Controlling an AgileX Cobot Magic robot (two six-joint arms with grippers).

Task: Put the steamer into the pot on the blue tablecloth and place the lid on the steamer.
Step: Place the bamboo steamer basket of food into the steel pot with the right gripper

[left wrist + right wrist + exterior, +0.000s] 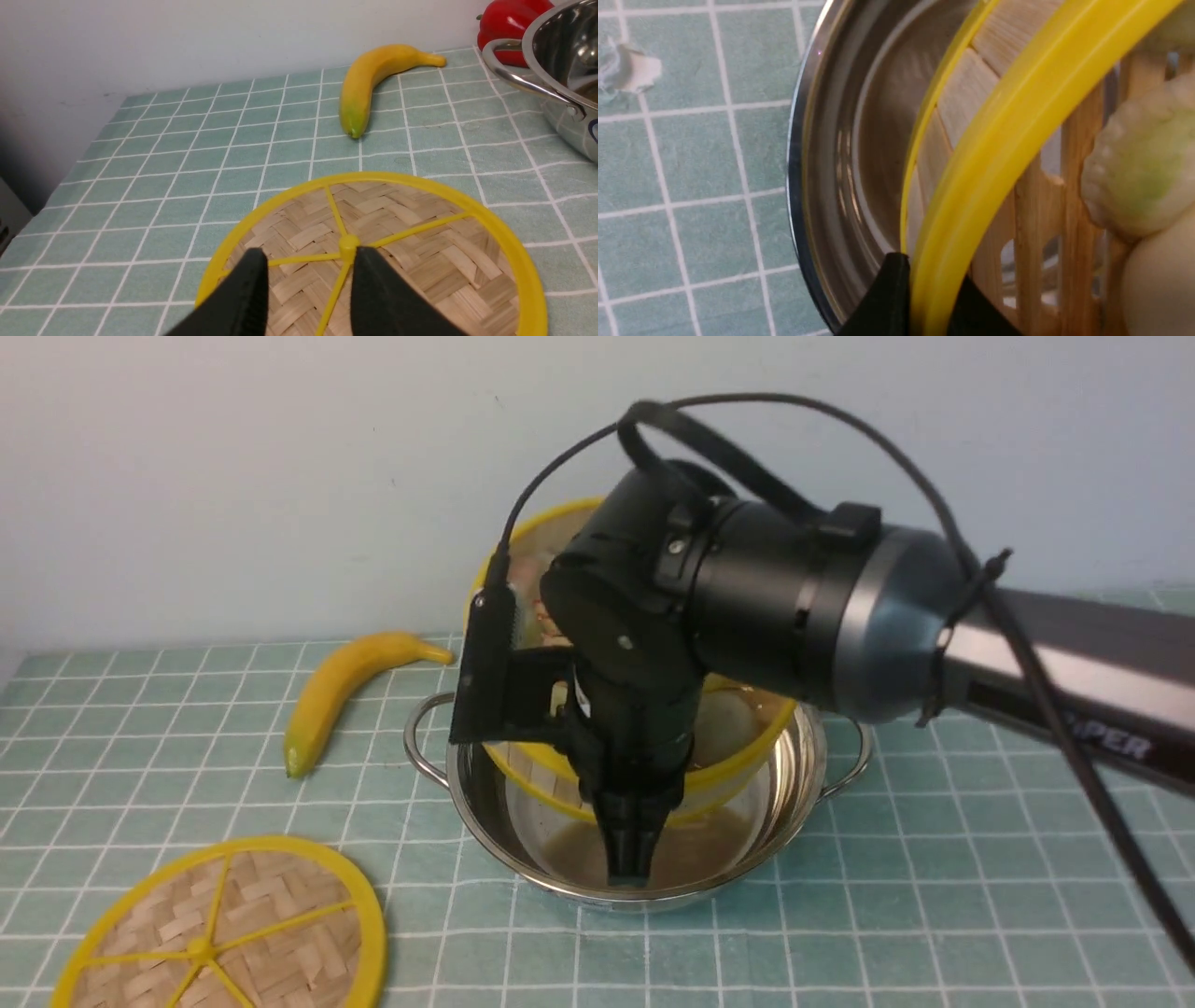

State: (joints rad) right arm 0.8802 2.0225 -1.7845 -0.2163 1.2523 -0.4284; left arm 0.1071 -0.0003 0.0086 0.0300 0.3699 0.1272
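Noted blue tablecloth [990, 905] beneath steel pot [481, 831]. Observed steamer [551, 779] tilted over pot, pale food inside, rim pinched by right gripper [929, 280]. Found lid [289, 933] flat on cloth, before spread jaws of left gripper [310, 261]. Recorded banana [327, 695] near pot.

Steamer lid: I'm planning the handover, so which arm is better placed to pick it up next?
Left, I'd judge. Its open jaws point towards the woven lid, while the right jaws grip the rim of the steamer above the pot.
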